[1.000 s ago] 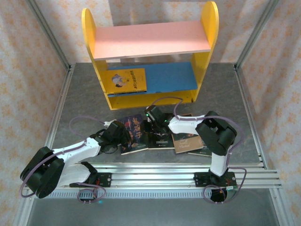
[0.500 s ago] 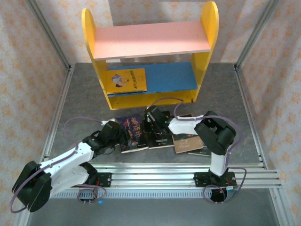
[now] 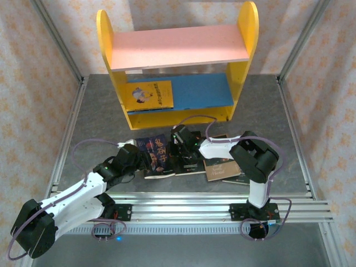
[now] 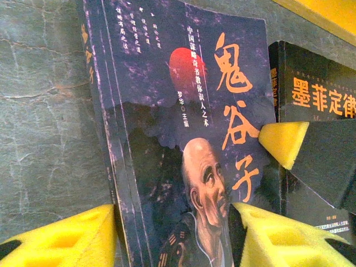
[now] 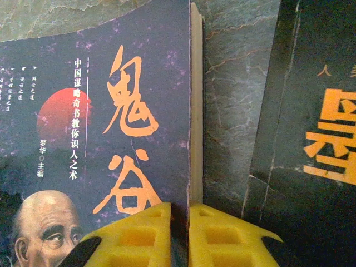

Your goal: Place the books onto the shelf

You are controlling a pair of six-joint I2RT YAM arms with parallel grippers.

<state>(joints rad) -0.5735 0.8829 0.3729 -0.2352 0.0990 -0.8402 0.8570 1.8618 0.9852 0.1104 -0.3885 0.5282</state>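
Pinching: right claw (image 5: 179, 208) had its pads almost together on the right edge of the portrait book (image 5: 111, 111) — the cover's edge ran down into the slit btw them.
L side: left claw (image 4: 172, 222) stood about half wide, straddling the lower part of that same book. One pad hung above the table (image 4: 44, 111) by the spine, the other over the cover's right side; not clamped.
Cover: dark purple w/ a bald man, a red disc & orange characters.
Spot: it lay on the table in front of the shelf (image 3: 246, 33), apart from it.
Neighbour: black book (image 3: 189, 162) w/ orange title lay just to its right, a strip of table btw them.
Further right: brown book (image 3: 221, 168), by the right arm.
Shelved: yellow book (image 3: 149, 94) — lying on the blue lower board, left end.
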